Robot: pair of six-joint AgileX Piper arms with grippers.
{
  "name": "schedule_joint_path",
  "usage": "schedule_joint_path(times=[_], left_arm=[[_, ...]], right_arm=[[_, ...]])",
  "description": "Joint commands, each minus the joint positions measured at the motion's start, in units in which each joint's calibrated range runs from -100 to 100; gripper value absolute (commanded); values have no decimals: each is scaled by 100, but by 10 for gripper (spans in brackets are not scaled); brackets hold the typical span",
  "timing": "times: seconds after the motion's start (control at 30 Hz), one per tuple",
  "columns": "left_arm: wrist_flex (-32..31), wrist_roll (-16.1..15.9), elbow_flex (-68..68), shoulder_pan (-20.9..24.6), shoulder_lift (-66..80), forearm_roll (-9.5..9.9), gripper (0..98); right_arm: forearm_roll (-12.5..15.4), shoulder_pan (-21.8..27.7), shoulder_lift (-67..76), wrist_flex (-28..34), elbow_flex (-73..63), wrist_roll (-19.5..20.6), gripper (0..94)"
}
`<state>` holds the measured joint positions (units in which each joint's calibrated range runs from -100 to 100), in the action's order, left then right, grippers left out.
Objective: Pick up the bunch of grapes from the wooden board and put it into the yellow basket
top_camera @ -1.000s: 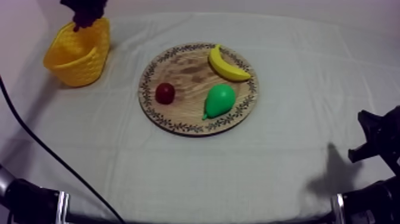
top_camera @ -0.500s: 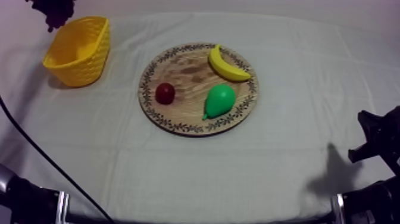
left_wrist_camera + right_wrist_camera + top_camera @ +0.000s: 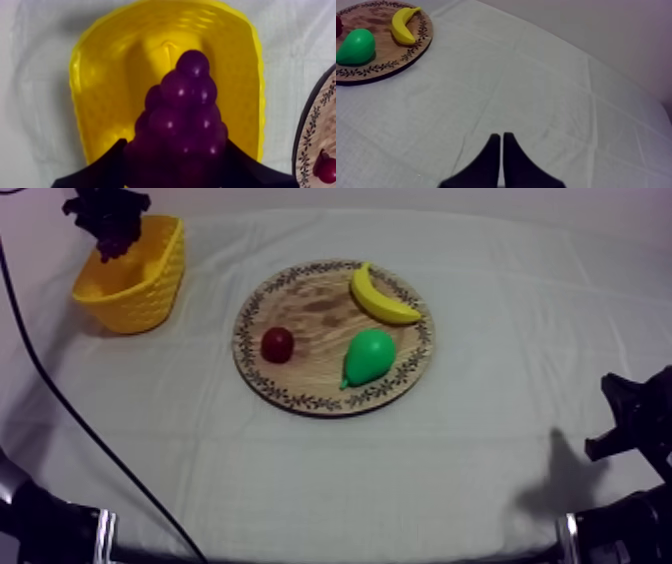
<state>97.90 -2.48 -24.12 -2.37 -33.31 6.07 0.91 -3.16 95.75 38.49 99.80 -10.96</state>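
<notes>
My left gripper (image 3: 108, 218) hangs over the yellow basket (image 3: 135, 283) at the table's far left, shut on the dark purple bunch of grapes (image 3: 117, 230). In the left wrist view the bunch of grapes (image 3: 182, 122) sits between my two black fingers (image 3: 107, 167), directly above the open basket (image 3: 112, 75). The round wooden board (image 3: 310, 303) lies mid-table with the banana (image 3: 380, 296), pear (image 3: 368, 355) and small red fruit (image 3: 277, 344) on it. My right gripper (image 3: 501, 142) rests shut low at the right, its fingers together as a narrow wedge over bare cloth.
The board's rim (image 3: 312, 125) and the small red fruit (image 3: 326, 167) show beside the basket in the left wrist view. The board (image 3: 416, 45) with pear (image 3: 356, 46) and banana (image 3: 405, 24) lies beyond my right gripper. My right arm (image 3: 635, 428) sits at the table's right edge.
My left gripper with the grapes swung left past the basket's far corner, then came back right and down over the basket. The right arm and the fruit on the board stayed still.
</notes>
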Motion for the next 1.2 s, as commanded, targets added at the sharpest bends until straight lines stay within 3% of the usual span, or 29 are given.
schedule_joint_path(times=[0.0, 0.27, 0.7, 0.83, 1.0, 1.17], left_arm=[[8, 10, -48, 10, -156, -70, 489], [1, 50, -92, 75, -587, -208, 587], [-81, 29, -222, 171, -800, -265, 881], [-223, 97, 76, 196, -518, -268, 892], [-513, 229, 715, 209, 141, -279, 840], [-937, 274, 1582, 209, 965, -410, 799]], right_arm=[[0, 2, 1, -3, -2, -1, 3], [0, 2, 1, -3, -2, -1, 3], [0, 2, 1, -3, -2, -1, 3], [0, 2, 1, -3, -2, -1, 3], [0, 2, 1, -3, -2, -1, 3], [0, 2, 1, -3, -2, -1, 3]])
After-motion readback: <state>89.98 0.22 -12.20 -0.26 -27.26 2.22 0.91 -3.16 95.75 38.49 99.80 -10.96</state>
